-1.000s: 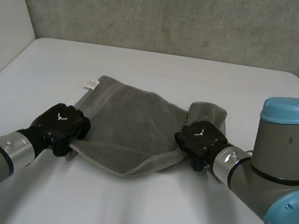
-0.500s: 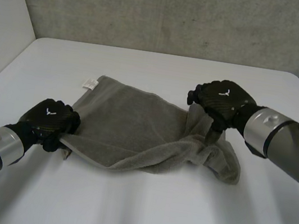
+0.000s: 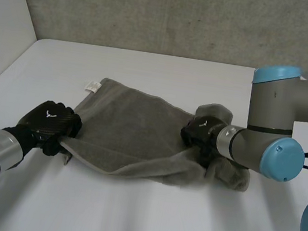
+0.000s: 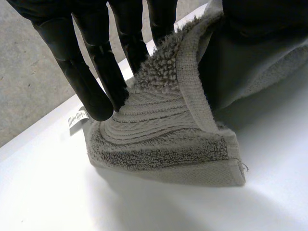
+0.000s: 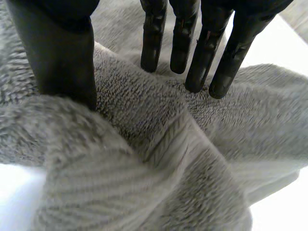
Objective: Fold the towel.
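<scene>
A grey towel point(image 3: 128, 129) lies rumpled in the middle of the white table point(image 3: 137, 218), with a white label point(image 3: 92, 86) at its far left corner and its right end bunched up. My left hand point(image 3: 53, 123) is shut on the towel's near left corner. In the left wrist view its fingers point(image 4: 91, 72) and thumb pinch that corner point(image 4: 163, 144) just off the table. My right hand point(image 3: 203, 130) rests on the bunched right end. There its straight fingers point(image 5: 219, 57) and thumb point(image 5: 62, 53) press into the cloth point(image 5: 144, 159), open.
A grey wall point(image 3: 170, 12) stands behind the table's far edge, and a white panel point(image 3: 4, 21) runs along the left side. My right arm's elbow point(image 3: 273, 140) hangs over the table to the right of the towel.
My right hand rose and swung back, letting the towel's right end spread, then came down onto the bunch. My left hand drew the near left corner slightly leftward.
</scene>
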Available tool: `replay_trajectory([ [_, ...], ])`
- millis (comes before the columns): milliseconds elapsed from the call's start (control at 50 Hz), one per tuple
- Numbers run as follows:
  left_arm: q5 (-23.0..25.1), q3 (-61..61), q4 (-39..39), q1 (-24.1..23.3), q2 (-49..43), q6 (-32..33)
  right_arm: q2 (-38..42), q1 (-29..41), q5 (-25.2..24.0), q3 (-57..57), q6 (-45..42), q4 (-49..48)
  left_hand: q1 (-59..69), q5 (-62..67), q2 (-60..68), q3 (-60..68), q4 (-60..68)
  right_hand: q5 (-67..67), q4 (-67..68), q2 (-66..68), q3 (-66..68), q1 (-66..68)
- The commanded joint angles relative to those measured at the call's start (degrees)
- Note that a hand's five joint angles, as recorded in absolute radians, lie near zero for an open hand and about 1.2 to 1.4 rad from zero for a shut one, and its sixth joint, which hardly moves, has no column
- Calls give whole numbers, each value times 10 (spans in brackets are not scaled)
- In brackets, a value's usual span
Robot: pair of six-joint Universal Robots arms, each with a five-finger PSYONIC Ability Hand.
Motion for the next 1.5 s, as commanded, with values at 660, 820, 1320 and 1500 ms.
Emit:
replay_trajectory([
  [660, 2, 2, 0, 15, 2, -1, -145, -65, -19, 270, 0, -133, 31, 14, 22, 8, 22, 88, 94, 97, 93, 90],
  [820, 1, 2, 0, 16, 2, -1, -141, -67, -16, 279, -1, -150, 31, 14, 22, 8, 22, 67, 73, 76, 73, 70],
  [1320, 2, 2, 0, 16, 0, -1, -139, -142, -13, 256, -9, -147, 31, 14, 22, 8, 22, -101, -95, -92, -96, -99],
  [1500, 2, 2, 0, 17, -2, -1, -137, -157, -15, 257, -17, -146, 31, 14, 22, 8, 22, -98, -92, -89, -92, -95],
])
